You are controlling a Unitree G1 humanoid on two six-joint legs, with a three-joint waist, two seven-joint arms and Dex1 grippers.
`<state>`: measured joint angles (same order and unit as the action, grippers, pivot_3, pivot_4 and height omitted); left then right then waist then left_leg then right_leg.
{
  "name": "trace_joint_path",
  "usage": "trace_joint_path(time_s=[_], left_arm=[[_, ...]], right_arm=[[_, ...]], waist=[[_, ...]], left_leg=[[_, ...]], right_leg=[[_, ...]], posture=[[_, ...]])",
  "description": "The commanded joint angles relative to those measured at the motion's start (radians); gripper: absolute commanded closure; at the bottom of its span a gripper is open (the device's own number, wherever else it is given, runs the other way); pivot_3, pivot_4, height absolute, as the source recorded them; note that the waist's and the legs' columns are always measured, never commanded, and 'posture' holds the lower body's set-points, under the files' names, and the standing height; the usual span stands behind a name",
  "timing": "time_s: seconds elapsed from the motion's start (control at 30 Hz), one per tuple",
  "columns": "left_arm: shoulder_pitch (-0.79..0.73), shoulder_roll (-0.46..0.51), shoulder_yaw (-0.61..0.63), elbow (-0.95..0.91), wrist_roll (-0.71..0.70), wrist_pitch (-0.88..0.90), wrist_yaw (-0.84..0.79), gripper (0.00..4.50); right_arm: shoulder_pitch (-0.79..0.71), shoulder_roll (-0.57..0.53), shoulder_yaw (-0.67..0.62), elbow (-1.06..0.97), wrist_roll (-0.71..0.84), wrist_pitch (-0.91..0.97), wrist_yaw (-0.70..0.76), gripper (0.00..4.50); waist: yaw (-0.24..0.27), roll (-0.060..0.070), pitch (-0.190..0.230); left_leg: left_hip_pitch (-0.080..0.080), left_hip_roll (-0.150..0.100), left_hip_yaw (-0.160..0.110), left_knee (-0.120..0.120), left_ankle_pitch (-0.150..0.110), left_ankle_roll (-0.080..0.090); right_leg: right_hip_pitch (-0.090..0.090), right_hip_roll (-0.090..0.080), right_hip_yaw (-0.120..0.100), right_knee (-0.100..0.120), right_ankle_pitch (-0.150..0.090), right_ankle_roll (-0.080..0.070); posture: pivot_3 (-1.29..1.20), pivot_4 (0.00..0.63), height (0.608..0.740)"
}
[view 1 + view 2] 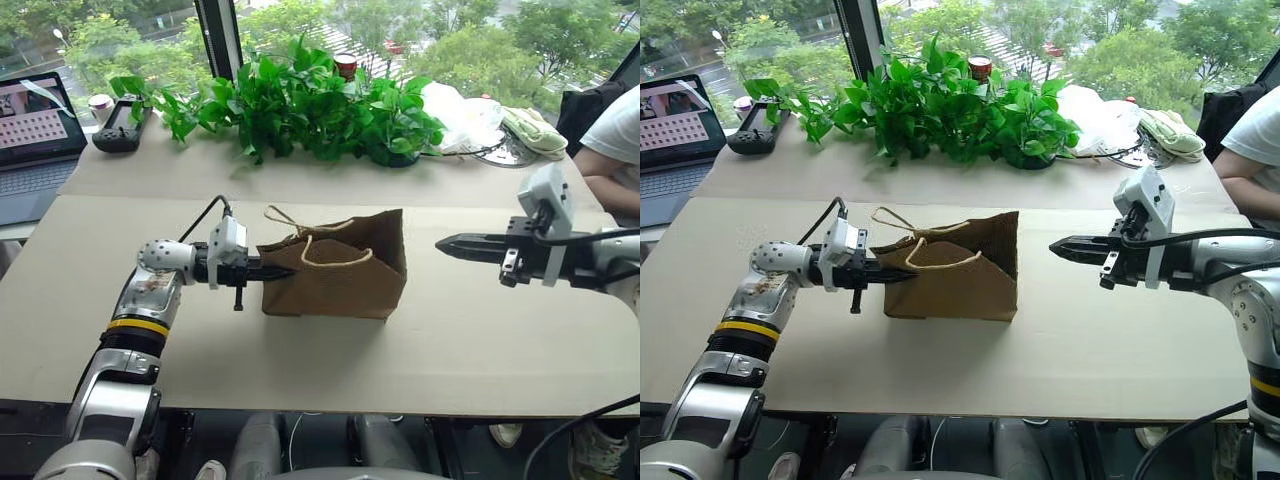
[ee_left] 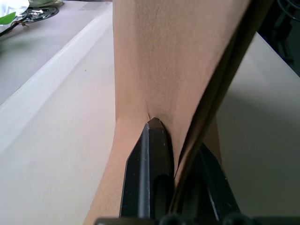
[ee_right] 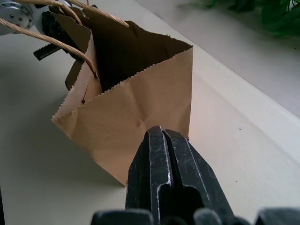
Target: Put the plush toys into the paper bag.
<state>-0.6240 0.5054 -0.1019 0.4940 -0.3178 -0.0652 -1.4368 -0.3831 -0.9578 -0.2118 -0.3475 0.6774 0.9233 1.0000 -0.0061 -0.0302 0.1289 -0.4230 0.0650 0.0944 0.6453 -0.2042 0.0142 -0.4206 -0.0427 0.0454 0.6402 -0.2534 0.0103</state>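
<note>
With the left gripper (image 1: 285, 271) pinching the paper bag (image 1: 340, 275) wall and the right gripper (image 1: 445, 242) clenched empty beside it, tugging could topple the bag.

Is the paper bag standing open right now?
Yes: the paper bag stands upright, mouth open; left gripper is shut on its edge.

One paper bag (image 1: 335, 270) with two twine handles (image 1: 318, 240), two claws, one leafy plant (image 1: 300, 100), one laptop (image 1: 35, 130).

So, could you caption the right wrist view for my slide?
Shut right gripper facing the open paper bag, its far edge pinched by the left gripper.
</note>
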Motion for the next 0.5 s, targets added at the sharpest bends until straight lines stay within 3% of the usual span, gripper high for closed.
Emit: trace_joint_path(time_s=[0.03, 0.3, 0.5], left_arm=[[-0.008, -0.022, -0.008, -0.019, 0.003, -0.012, -0.008, 4.42], [-0.01, -0.034, -0.014, 0.006, 0.024, -0.017, -0.003, 4.42], [-0.031, -0.01, -0.013, -0.006, 0.042, 0.02, 0.011, 2.46]], right_arm=[[-0.018, -0.012, -0.015, -0.009, 0.004, -0.027, -0.005, 4.5], [-0.007, -0.033, 0.004, 0.003, -0.023, -0.019, -0.017, 4.5], [-0.018, -0.034, 0.012, 0.014, -0.034, -0.022, -0.018, 4.5]], waist=[[0.001, 0.0, 0.0], [0.003, 0.0, 0.0], [0.004, 0.0, 0.0]], left_leg=[[0.0, 0.0, 0.0, 0.0, 0.0, 0.0], [0.0, 0.0, 0.0, 0.0, 0.0, 0.0], [0.0, 0.0, 0.0, 0.0, 0.0, 0.0]], right_leg=[[0.0, 0.0, 0.0, 0.0, 0.0, 0.0], [0.0, 0.0, 0.0, 0.0, 0.0, 0.0], [0.0, 0.0, 0.0, 0.0, 0.0, 0.0]], posture=[[0.0, 0.15, 0.74], [0.0, 0.15, 0.74], [0.0, 0.15, 0.74]])
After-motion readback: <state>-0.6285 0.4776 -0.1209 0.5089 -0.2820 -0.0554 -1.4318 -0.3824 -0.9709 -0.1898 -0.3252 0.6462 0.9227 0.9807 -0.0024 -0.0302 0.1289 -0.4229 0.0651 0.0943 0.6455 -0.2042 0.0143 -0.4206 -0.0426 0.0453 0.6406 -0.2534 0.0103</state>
